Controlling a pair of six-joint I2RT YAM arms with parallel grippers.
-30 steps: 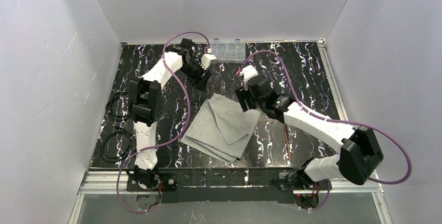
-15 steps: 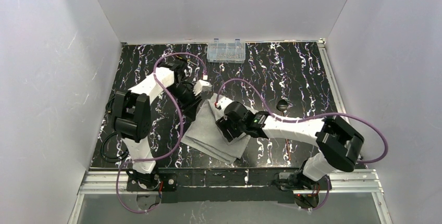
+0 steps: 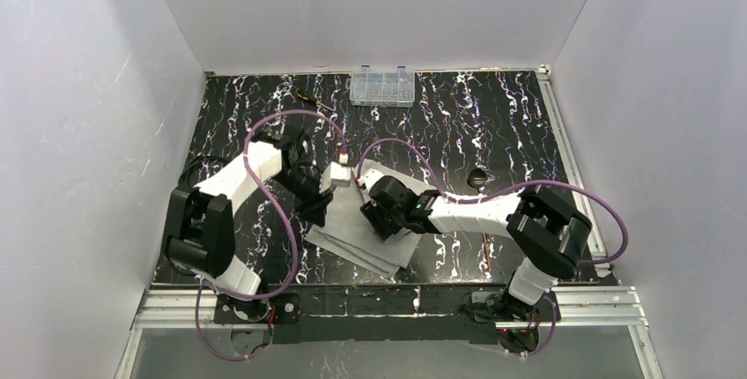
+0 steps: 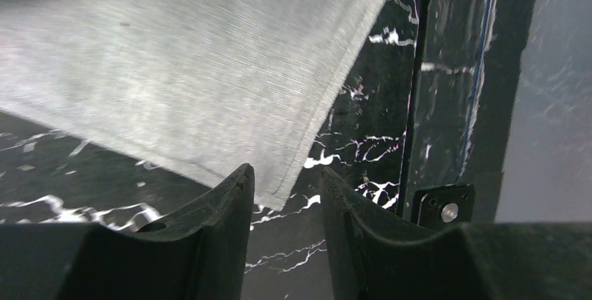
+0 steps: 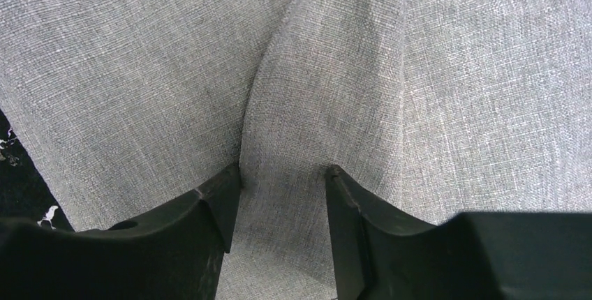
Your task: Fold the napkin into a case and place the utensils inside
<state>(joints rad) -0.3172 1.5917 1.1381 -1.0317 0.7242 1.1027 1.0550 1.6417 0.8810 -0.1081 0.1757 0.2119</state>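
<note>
We see the napkin (image 3: 352, 242) lying folded in several layers on the black marbled table (image 3: 528, 123), near the front edge and a little left of centre, its stepped edges showing toward the front. Both arms reach in over it.

The left gripper (image 3: 320, 206) sits at the napkin's left edge. In the left wrist view its fingers (image 4: 223, 209) stand partly apart with a clear gap. One corner of the cloth points down into that gap, right at the tips. Neither finger visibly presses on it, so we read this gripper as released and holding nothing.

The right gripper (image 3: 380, 220) is down on the middle of the napkin. In the right wrist view its fingers (image 5: 209, 209) are moderately spread, tips against the top layer, and a soft crease in the fabric runs to the inner edge of one tip. The cloth between them lies flat, not pinched up, so this gripper too is unclenched.

A dark spoon head (image 3: 478, 176) lies on the table to the right of the napkin, apart from it. A clear plastic box (image 3: 381, 86) stands at the far edge.
</note>
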